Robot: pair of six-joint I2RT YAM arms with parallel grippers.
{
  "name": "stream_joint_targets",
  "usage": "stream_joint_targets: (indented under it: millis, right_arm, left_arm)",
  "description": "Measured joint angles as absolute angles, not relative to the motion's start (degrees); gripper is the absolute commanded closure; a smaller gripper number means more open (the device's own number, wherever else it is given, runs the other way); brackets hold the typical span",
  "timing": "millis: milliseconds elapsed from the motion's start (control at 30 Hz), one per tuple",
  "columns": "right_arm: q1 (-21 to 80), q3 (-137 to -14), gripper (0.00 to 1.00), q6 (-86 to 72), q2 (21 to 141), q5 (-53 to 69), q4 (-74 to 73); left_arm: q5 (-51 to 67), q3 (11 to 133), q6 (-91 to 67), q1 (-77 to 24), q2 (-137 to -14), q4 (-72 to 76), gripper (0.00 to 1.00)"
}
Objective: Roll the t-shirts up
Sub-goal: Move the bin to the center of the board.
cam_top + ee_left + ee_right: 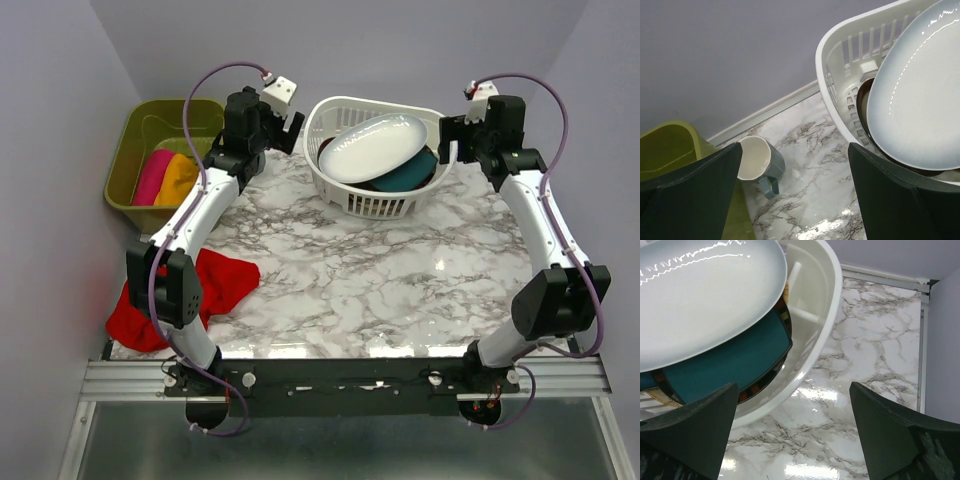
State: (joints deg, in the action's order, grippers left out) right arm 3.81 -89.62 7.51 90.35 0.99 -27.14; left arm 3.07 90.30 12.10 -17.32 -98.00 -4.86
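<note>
A bright red t-shirt point(222, 283) lies crumpled at the table's near left corner, partly under the left arm's elbow. Pink point(152, 174) and orange point(179, 178) t-shirts sit rolled in the green bin point(130, 140) at the back left. My left gripper point(795, 175) is open and empty above the marble between the bin and the white basket point(832, 95). At the back right, my right gripper point(792, 420) hangs open and empty over bare marble beside the basket's right wall point(825, 335). No cloth shows in either wrist view.
The white basket point(340, 190) at the back centre holds a large white plate point(378, 146) and a teal dish point(408, 175). A grey-blue mug point(759, 160) lies beside the bin under the left gripper. Walls close in on three sides.
</note>
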Motion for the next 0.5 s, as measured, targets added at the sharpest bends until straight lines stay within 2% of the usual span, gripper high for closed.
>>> stream_joint_targets:
  millis: [267, 367, 400, 467, 500]
  right_arm:
    - [3.8, -95.5, 0.09, 10.7, 96.9, 4.9, -30.0]
    - [3.9, -98.5, 0.39, 11.0, 100.2, 5.0, -30.2]
    - [4.1, -99.9, 0.66, 11.2, 101.5, 5.0, -30.1]
    - [4.2, -101.7, 0.91, 12.0, 103.6, 5.0, -30.1]
    - [4.2, -102.5, 0.99, 12.6, 104.5, 5.1, -30.0]
  left_arm:
    - [3.3, 90.7, 11.1, -17.3, -97.6, -7.7, 0.01]
    - [3.3, 89.4, 11.1, -17.3, -97.1, -8.6, 0.01]
    - [3.3, 88.6, 11.0, -17.3, -96.7, -9.1, 0.01]
    - [3.3, 87.2, 11.1, -17.3, -95.8, -9.4, 0.01]
    - [3.3, 86.7, 11.1, -17.3, -95.5, -9.6, 0.01]
